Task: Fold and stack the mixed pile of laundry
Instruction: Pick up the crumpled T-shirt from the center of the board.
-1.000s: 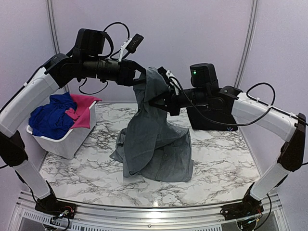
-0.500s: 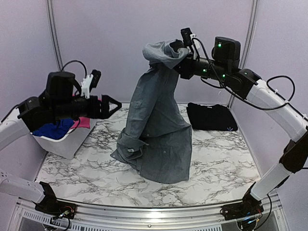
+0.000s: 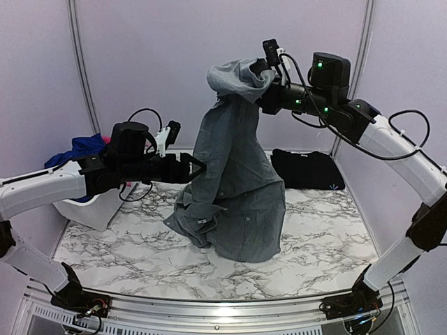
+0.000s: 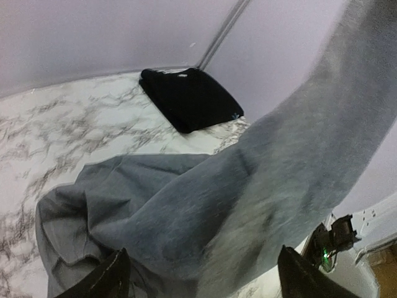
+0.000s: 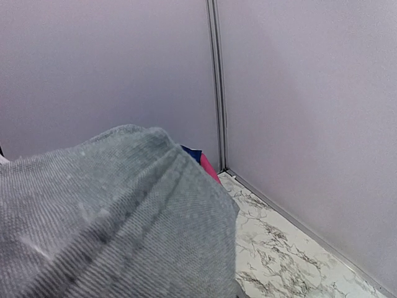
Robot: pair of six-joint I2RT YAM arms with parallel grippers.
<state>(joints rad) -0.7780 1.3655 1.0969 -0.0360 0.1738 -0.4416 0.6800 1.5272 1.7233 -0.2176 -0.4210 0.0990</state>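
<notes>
A grey collared shirt [image 3: 234, 181] hangs from my right gripper [image 3: 264, 75], which is shut on its bunched top high above the table. Its lower half lies crumpled on the marble. My left gripper [image 3: 200, 167] is open at mid height against the shirt's left edge. In the left wrist view the grey shirt [image 4: 248, 186] fills the space between the spread fingertips [image 4: 115, 279], with nothing pinched. The grey cloth [image 5: 111, 217] hides the right fingers in the right wrist view. A folded black garment [image 3: 307, 169] lies at the back right. Blue cloth [image 3: 78, 149] sits in the basket.
The white plastic basket [image 3: 94, 209] stands at the left edge of the table, behind my left arm. Blue [image 5: 193, 153] and pink [image 5: 209, 168] pieces peek past the shirt in the right wrist view. Grey walls close in the back and both sides.
My left gripper let go of the shirt's top, opened, dropped down and moved right to the shirt's side. My right gripper raised the shirt higher and has held still since.
</notes>
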